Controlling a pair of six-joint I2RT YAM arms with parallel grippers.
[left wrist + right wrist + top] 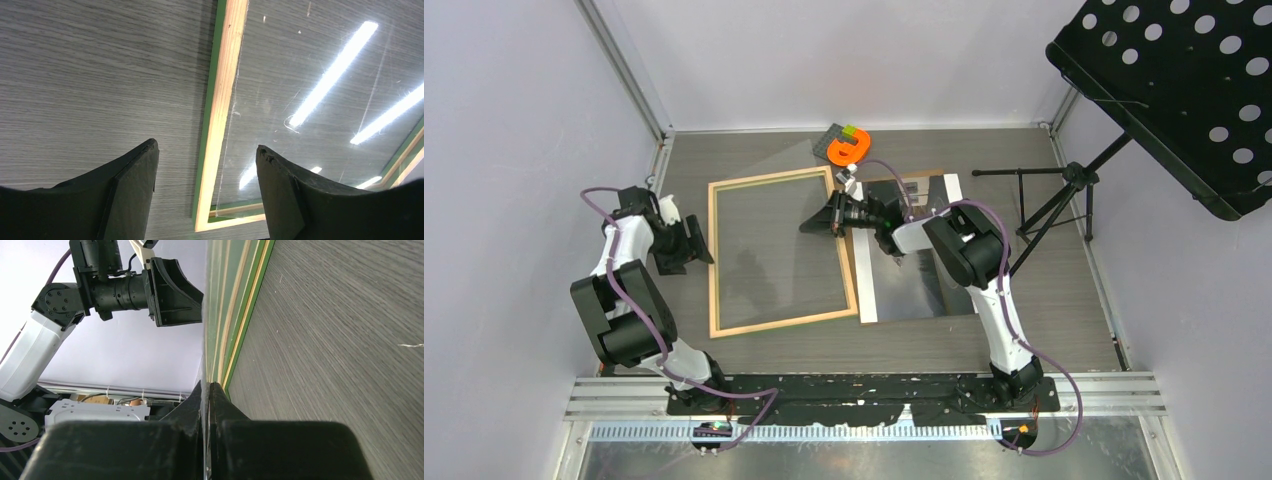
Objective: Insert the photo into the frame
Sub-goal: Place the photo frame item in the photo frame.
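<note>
Seemingly to steady the frame [714, 260], the left gripper [692, 244] hovers spread at one rail; the right gripper [816, 224], fingers pressed together, holds a clear sheet above the opposite.

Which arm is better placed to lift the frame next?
Probably left: the right hand is shut on a clear sheet above the frame's right rail, while the left hand hangs open above the left rail.

Left arm is folded back, elbow raised. Left end effector [694, 240] is pointed inward, fingers [132, 190] spread wide. Right arm is reached forward and leftward, wrist rolled sideways. Right end effector [812, 224] is clamped on a clear sheet, fingers [192, 405] pressed together.
</note>
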